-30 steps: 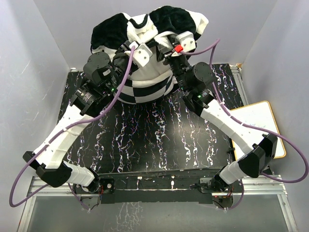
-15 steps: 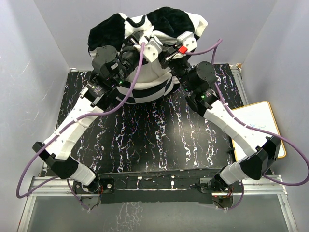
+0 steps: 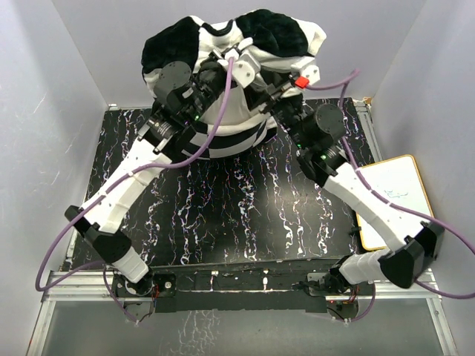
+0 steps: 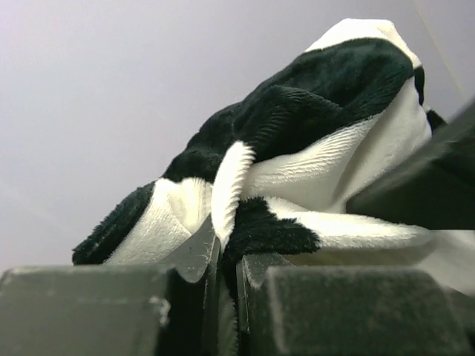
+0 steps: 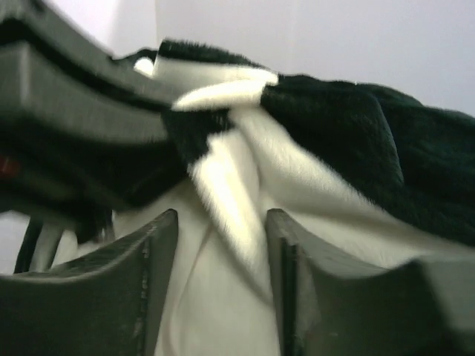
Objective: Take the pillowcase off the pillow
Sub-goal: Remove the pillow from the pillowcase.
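Note:
The black-and-white checkered pillowcase (image 3: pixel 267 30) is bunched up and lifted at the back of the table. My left gripper (image 3: pixel 234 56) reaches into its top folds. In the left wrist view that gripper (image 4: pixel 226 259) is shut on a black-and-white plush fold (image 4: pixel 245 222) of the pillowcase. My right gripper (image 3: pixel 261 81) sits just right of it, open. In the right wrist view a white plush fold (image 5: pixel 230 200) runs between its fingers (image 5: pixel 156 259) without being pinched. The pillow is hidden inside the cover in the top view. I cannot tell whether the smooth off-white surface (image 5: pixel 208 319) is the pillow.
The table (image 3: pixel 237 215) is black with white marbling. A white board with an orange rim (image 3: pixel 393 196) lies at its right edge. Grey walls close in the back and both sides. Purple cables (image 3: pixel 215 119) loop from both wrists.
The left arm has risen and reached further back, lifting the bundle. The left gripper has closed on a fold of the pillowcase. The right gripper has shut and opened again.

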Robot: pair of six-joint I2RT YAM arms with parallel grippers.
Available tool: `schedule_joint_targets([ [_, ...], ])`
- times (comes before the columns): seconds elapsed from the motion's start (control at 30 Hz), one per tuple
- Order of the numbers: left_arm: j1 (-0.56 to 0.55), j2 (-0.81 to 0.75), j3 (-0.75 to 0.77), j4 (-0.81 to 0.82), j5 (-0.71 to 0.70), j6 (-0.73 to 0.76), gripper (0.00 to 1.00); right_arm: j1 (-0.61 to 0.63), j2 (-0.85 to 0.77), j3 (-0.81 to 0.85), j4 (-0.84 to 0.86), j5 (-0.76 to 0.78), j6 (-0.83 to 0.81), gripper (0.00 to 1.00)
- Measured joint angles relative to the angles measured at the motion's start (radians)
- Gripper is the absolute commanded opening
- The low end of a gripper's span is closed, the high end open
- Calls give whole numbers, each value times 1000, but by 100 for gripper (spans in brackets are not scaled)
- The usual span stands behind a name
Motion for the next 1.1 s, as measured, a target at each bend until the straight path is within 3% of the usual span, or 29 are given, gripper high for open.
schedule_joint_targets([
  [0.2,-1,154,341,-278,32,-130,0,-18,-195,-243,60,-4,113,70],
  [0.3,2,185,443,-414,79,-183,0,-16,-245,-305,65,-4,167,71],
  [0.47,0,181,465,-528,152,-230,0,-14,-196,-270,37,13,209,78],
  [0.63,-1,166,446,-545,187,-243,0,-20,-53,-84,-72,48,221,91],
  [0.73,8,154,438,-542,185,-243,0,-21,-1,-24,-85,78,225,92],
  [0.83,8,134,414,-539,185,-242,0,-20,37,10,-92,85,214,85],
  [0.9,11,123,403,-536,183,-245,0,-19,67,37,-92,89,207,72],
  [1.0,15,111,387,-533,183,-253,0,-16,108,53,-69,106,198,43],
  [1.03,15,108,380,-529,183,-256,0,-16,119,53,-61,119,198,24],
  [1.1,14,98,365,-522,183,-259,0,-11,139,53,-45,146,189,9],
])
